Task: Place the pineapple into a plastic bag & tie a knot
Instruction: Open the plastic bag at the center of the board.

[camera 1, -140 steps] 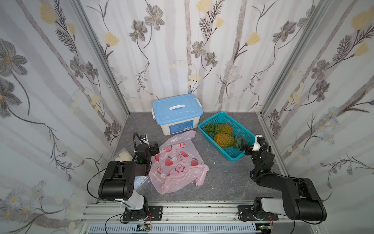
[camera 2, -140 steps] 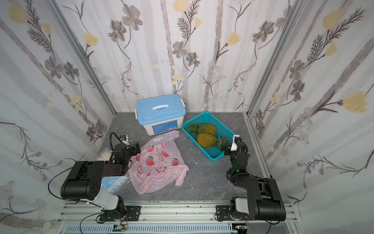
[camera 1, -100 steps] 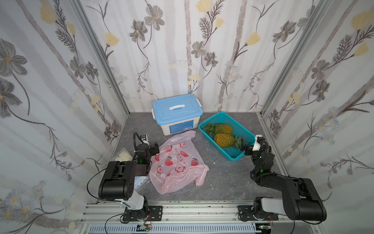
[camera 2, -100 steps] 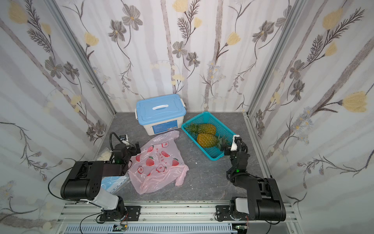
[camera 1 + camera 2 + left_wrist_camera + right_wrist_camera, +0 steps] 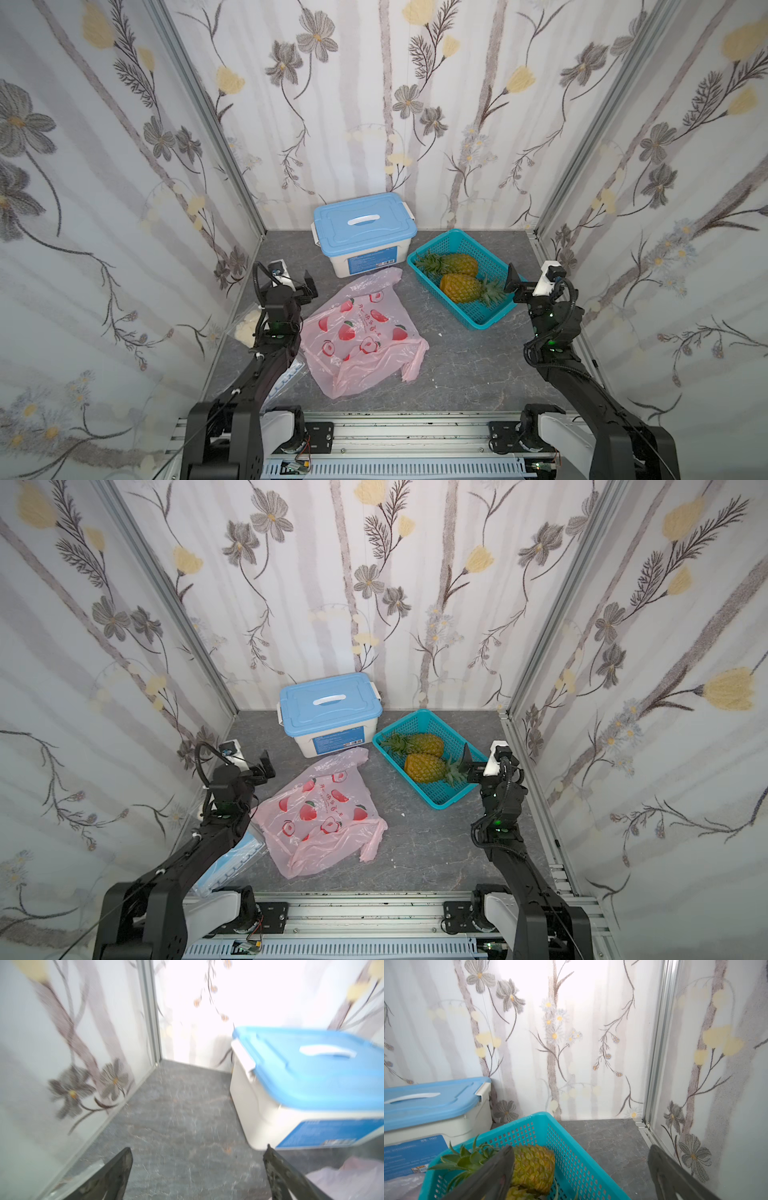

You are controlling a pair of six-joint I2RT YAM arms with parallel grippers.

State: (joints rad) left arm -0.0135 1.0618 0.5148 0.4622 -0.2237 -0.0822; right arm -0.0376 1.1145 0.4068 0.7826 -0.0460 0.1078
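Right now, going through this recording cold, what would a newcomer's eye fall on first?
The crumpled translucent pink plastic bag printed with red peaches lies slack mid-floor, beside the left arm. Two yellow pineapples lie in the teal mesh plastic basket at the back right, next to a white storage box with a blue lid. The left gripper and right gripper stand open, holding nothing.

Pink plastic bag (image 5: 365,353) w/ red peach prints, teal basket (image 5: 478,314), yellow pineapples (image 5: 459,287), blue-lidded white box (image 5: 365,232), grey floor (image 5: 457,374).

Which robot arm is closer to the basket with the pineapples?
Right. The right tool is at the edge of the basket, by a pineapple; the left tool is beyond the pink bag.
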